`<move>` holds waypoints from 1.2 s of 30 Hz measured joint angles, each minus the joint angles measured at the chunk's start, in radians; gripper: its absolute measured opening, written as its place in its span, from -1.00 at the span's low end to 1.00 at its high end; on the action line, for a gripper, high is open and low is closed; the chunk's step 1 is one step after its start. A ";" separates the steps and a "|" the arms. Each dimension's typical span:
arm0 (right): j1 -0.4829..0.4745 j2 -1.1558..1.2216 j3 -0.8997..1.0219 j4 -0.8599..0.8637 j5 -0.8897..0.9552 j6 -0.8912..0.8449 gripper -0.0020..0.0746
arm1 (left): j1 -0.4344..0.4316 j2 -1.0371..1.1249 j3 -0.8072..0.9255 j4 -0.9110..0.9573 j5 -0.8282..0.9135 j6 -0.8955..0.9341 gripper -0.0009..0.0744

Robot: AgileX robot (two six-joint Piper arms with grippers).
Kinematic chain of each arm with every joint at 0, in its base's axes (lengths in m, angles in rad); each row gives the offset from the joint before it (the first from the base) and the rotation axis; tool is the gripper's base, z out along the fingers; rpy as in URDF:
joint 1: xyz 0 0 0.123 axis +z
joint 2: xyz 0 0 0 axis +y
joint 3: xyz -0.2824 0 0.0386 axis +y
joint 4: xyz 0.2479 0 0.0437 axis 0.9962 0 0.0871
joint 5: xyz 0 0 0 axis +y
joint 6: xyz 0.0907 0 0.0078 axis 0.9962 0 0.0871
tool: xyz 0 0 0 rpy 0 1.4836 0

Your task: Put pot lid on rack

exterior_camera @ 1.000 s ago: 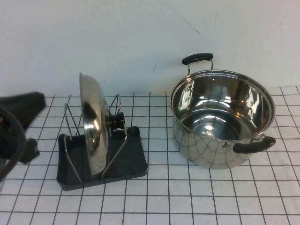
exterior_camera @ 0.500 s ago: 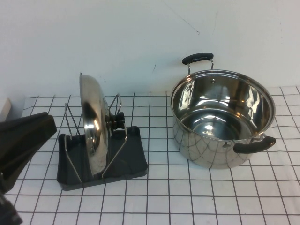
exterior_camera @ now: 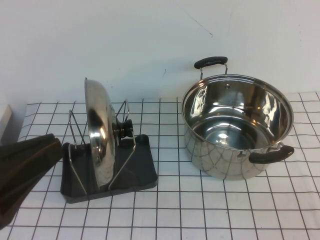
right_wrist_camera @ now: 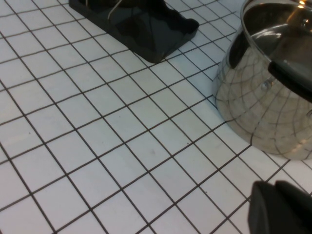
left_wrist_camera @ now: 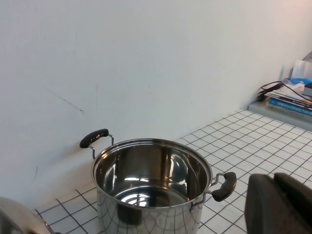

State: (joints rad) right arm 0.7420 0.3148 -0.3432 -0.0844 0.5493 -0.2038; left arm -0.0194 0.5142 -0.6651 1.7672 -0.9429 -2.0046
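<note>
One steel pot [exterior_camera: 236, 125] stands open on the tiled table [exterior_camera: 200, 210]. Pot lid [exterior_camera: 98, 134] stands on edge in the rack [exterior_camera: 107, 170]. Left gripper [exterior_camera: 22, 167] beside rack, right gripper [right_wrist_camera: 282, 209] near pot; jaw states: both shut, empty.

Lighting is bright, even and diffuse across all three views; the white wall and the gridded desk [exterior_camera: 210, 210] read clean, without deep cast shadows. Strong specular glare sits on the pot lid [exterior_camera: 97, 132] and inside the pot [exterior_camera: 235, 125], whose wall mirrors the grid lines. The left tool [exterior_camera: 22, 170] is a dark, soft, out-of-focus mass at the high view's left edge. The right tool [right_wrist_camera: 285, 209] is likewise blurred and underexposed in its wrist view.
</note>
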 joint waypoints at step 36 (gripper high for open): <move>0.000 0.000 0.000 0.000 0.006 0.000 -0.95 | -0.176 -0.444 0.321 -0.744 0.692 0.727 -0.98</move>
State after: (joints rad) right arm 0.7420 0.3148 -0.3432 -0.0844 0.5549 -0.2038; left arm -0.1957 0.0699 -0.3441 1.0232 -0.2505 -1.2780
